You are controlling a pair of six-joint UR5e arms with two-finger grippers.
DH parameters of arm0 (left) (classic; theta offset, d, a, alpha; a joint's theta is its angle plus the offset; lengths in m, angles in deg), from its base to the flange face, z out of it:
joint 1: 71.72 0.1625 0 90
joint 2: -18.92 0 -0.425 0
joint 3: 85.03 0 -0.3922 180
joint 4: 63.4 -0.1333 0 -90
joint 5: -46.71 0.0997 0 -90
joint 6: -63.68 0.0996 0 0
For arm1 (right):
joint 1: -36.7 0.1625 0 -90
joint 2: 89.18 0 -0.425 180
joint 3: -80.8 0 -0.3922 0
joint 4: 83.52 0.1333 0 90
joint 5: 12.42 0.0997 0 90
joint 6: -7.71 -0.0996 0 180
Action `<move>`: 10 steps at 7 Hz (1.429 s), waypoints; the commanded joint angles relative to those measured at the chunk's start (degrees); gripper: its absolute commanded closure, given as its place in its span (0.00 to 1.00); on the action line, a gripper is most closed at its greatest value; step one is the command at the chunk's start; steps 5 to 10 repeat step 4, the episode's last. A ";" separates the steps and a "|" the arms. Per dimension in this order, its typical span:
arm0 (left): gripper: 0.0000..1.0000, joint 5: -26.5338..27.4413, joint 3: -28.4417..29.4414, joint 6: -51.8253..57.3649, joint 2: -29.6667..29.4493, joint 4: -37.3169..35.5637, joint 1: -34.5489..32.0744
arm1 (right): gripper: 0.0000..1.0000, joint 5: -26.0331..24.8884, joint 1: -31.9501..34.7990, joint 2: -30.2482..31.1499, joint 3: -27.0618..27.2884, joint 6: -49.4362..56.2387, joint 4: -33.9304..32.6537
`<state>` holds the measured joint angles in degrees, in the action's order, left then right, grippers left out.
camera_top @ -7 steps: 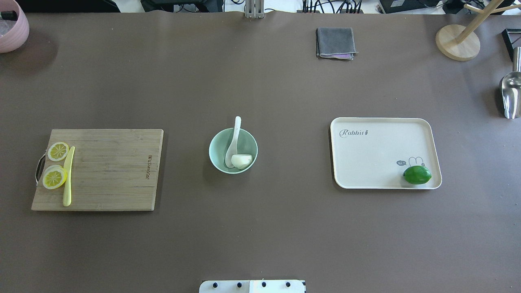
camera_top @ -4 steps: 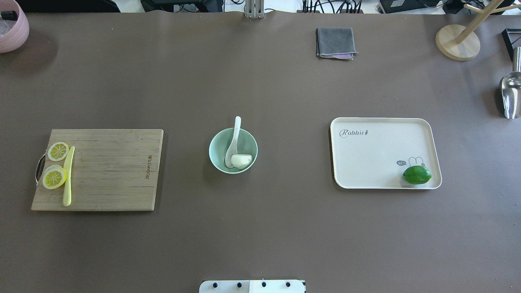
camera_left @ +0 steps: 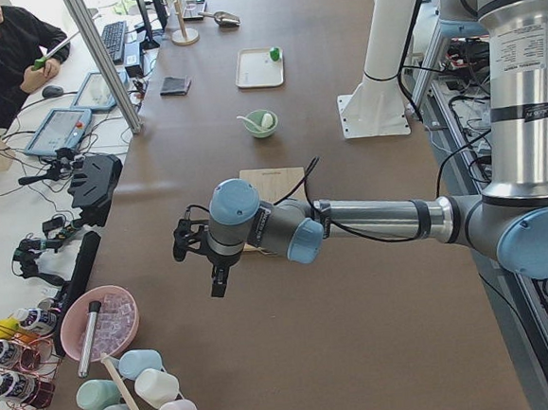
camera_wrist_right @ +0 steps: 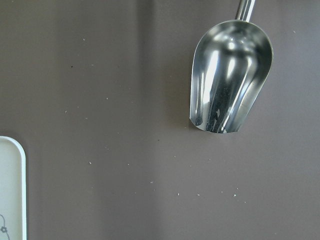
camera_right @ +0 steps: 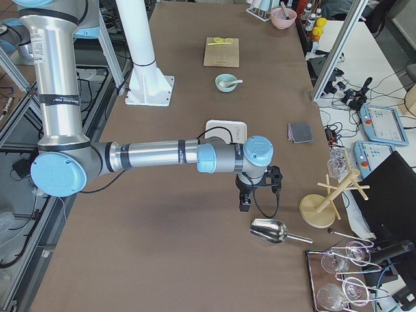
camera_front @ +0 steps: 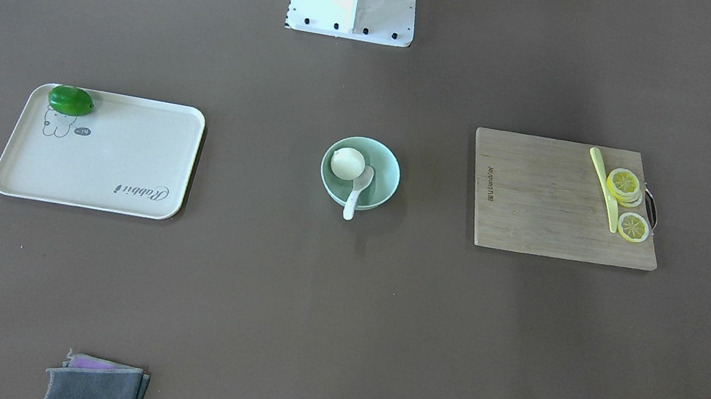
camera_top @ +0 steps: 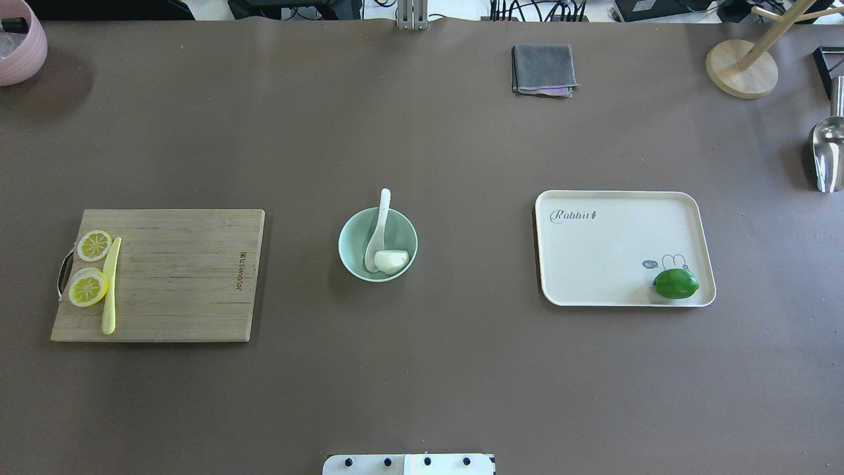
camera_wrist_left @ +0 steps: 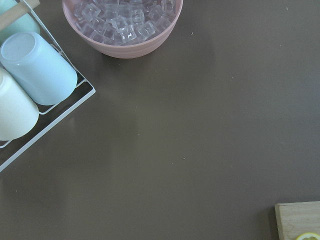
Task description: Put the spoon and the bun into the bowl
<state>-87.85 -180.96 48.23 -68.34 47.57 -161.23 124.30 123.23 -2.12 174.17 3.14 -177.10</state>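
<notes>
Two task items sit inside the round pale mint-green bowl at the middle of the brown table. The glossy white soup spoon has its scoop down in the bowl, and its handle leans on the far rim and sticks out past it. The small white steamed bun lies on the bowl's floor, touching the scoop on the robot's right.

Both pincers are well away from the bowl and show only in the side views, and both are spread wide open. The left gripper hangs over bare table near the left end. The rectangular wooden cutting board lies between it and the bowl, and the pink bowl of ice cubes is close by. The right gripper hangs near the right end, just beside the shiny metal scoop. The cream rectangular tray, with a green lime in its corner, lies between this gripper and the bowl.
</notes>
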 commanded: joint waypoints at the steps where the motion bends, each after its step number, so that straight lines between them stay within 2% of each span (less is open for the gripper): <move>1: 0.02 0.17 0.05 -0.02 -0.28 -0.59 0.04 | 0.00 0.04 -0.05 0.12 -0.12 0.00 -0.02; 10: 0.02 0.35 0.40 -0.02 -0.46 -0.59 0.13 | 0.00 -0.14 -0.05 -0.23 -0.56 -0.09 0.07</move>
